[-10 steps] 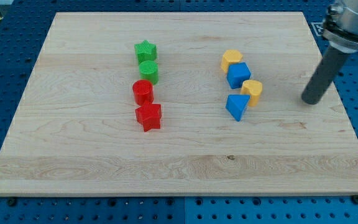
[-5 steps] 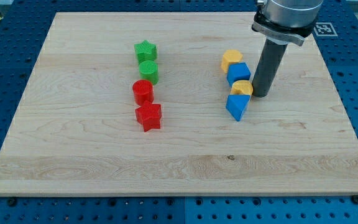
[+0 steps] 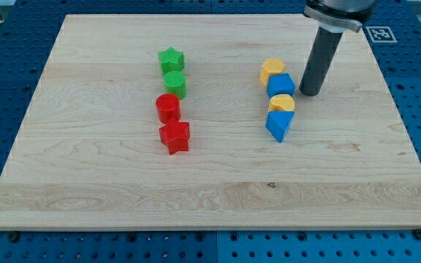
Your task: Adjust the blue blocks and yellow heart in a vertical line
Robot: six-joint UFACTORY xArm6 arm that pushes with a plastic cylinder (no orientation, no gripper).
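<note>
Four blocks stand in a near-vertical column right of the board's middle: a yellow block (image 3: 272, 70) at the top, a blue cube (image 3: 281, 86) below it, a yellow heart-like block (image 3: 282, 103) under that, and a blue triangular block (image 3: 278, 125) at the bottom. The four touch or nearly touch. My tip (image 3: 310, 93) rests on the board just right of the blue cube, a small gap away from it and up-right of the lower yellow block.
On the board's left half, a green star (image 3: 171, 59), a green round block (image 3: 175, 84), a red cylinder (image 3: 168, 108) and a red star-like block (image 3: 175, 136) form another column. The wooden board (image 3: 210, 190) lies on a blue perforated table.
My tip swung in from the far right, pushed the lower yellow block left into line between the blue blocks, then drew back up and right a little.
</note>
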